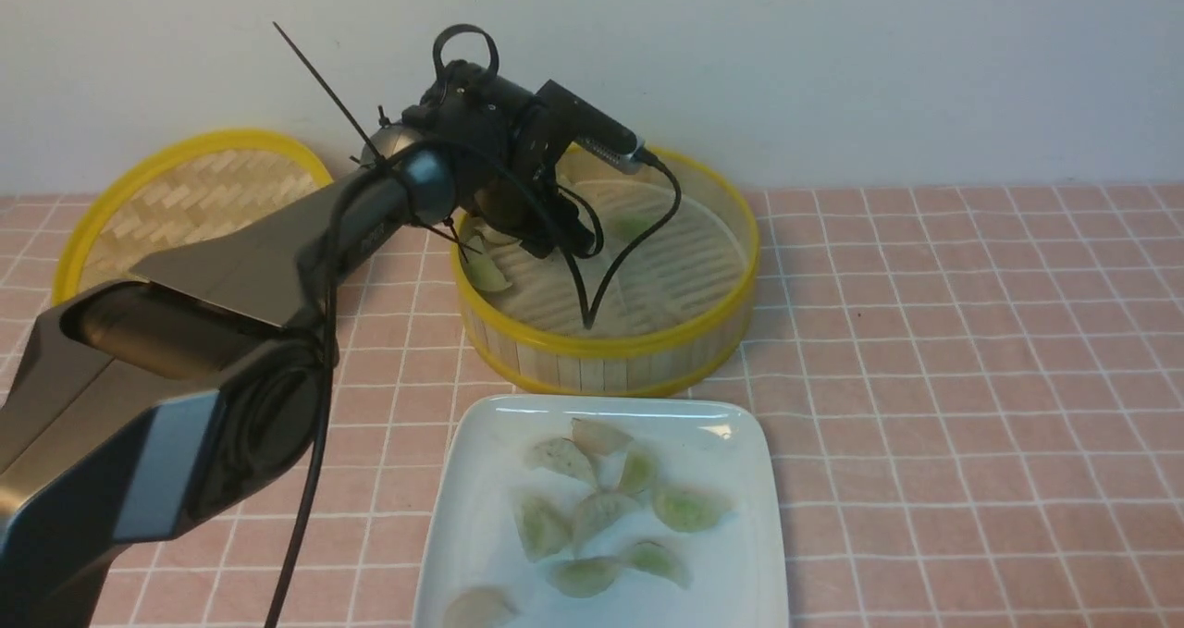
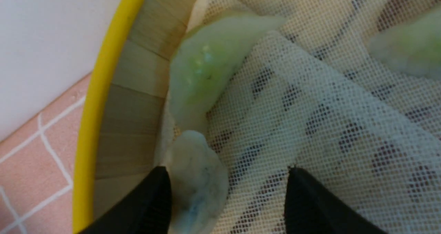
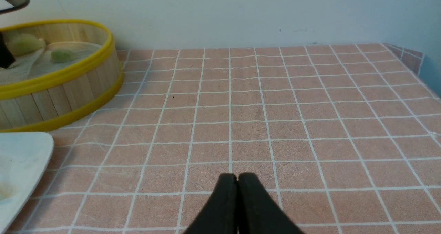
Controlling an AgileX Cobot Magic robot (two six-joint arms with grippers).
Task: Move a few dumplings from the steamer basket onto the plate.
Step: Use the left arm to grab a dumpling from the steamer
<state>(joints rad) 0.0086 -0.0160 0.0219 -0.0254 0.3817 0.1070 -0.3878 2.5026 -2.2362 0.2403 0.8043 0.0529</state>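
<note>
Left end effector (image 2: 227,173) partly open, gripping nothing; one finger touches a whitish dumpling (image 2: 198,189) against the basket (image 1: 606,343) wall, about 10 o'clock inside. A green dumpling (image 2: 203,72) lies just beyond it. Plate (image 1: 462,517), at the basket's 6 o'clock, holds several dumplings (image 1: 689,508). Right end effector (image 3: 237,179) fully closed, empty, over the tabletop (image 3: 310,123).

Black-and-grey left arm (image 1: 277,258) trailing looped black cables (image 1: 465,28) and zip ties (image 1: 314,80).

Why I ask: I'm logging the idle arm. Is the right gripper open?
No. The right wrist view shows the right gripper with its two black tips pressed together and nothing between them.
</note>
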